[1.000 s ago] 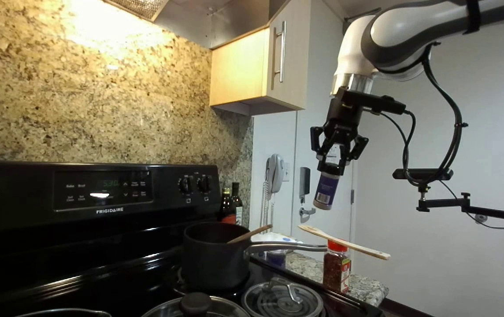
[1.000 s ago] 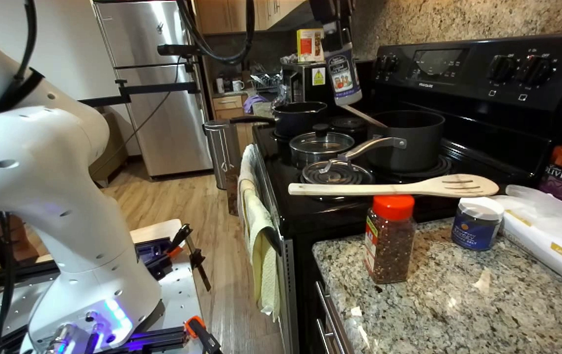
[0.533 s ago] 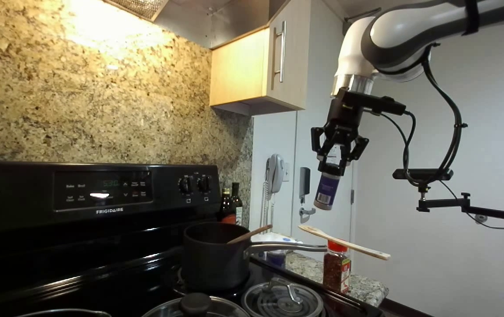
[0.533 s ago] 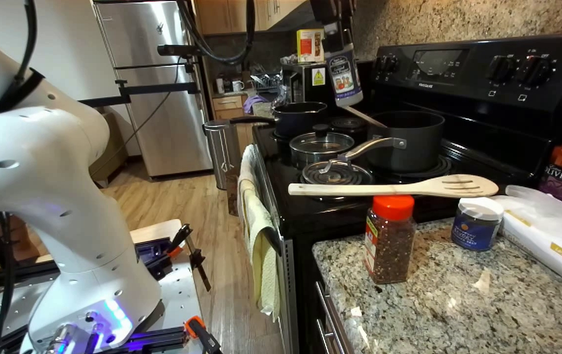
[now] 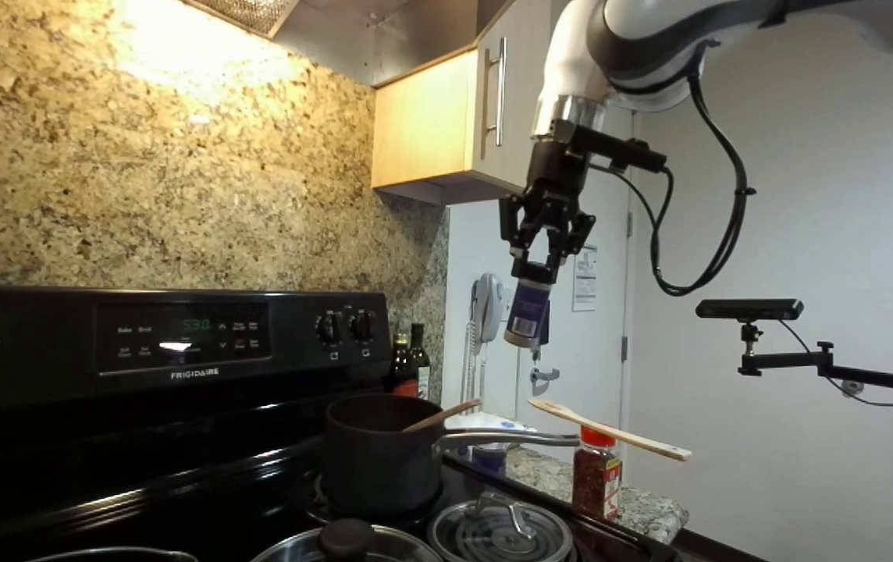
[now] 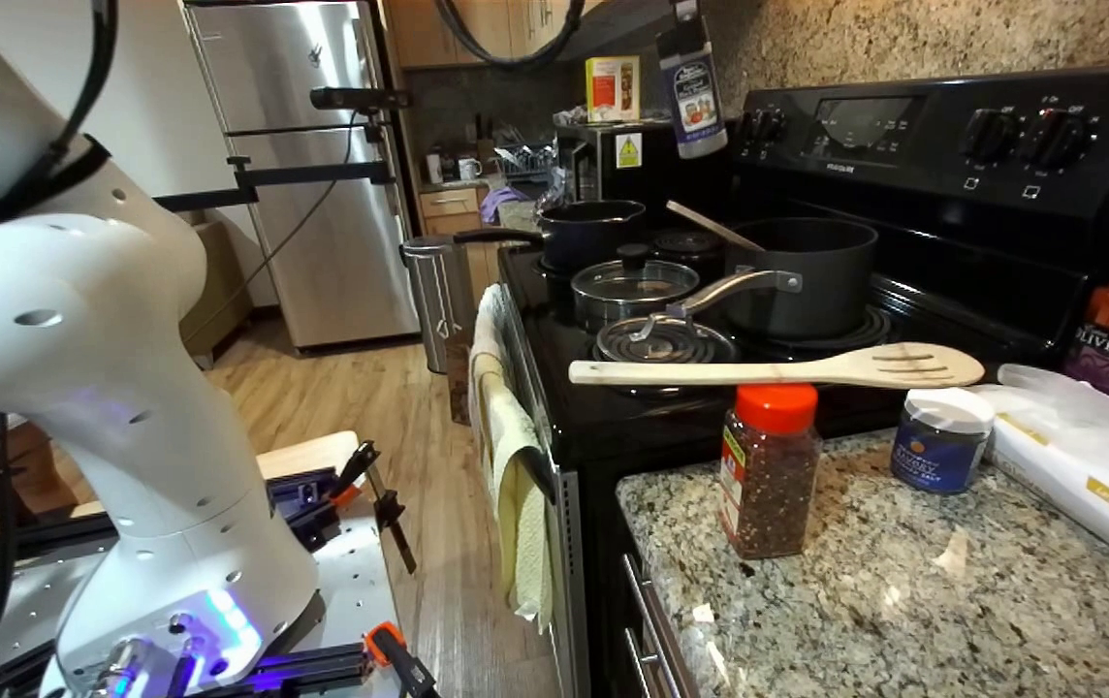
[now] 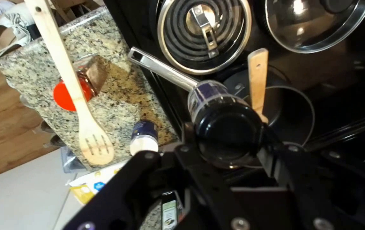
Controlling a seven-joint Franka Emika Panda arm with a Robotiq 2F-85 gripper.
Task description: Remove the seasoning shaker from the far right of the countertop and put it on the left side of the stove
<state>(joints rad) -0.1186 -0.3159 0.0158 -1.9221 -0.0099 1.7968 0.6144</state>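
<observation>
High above the stove (image 5: 220,437), past the stove-side edge of the countertop (image 6: 865,601), the seasoning shaker (image 5: 529,312) hangs tilted, clamped between the jaws of the gripper (image 5: 535,269). Removal looks done; the carry to the stove's left side, lowering and release appear to remain.

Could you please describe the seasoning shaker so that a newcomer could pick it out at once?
Find the black stove, then look higher, to the claw. It grips the seasoning shaker, a tilted cylinder with a purple label. Its black cap sets it apart from the red-capped bottle and the white-lidded jar on the granite countertop.
</observation>
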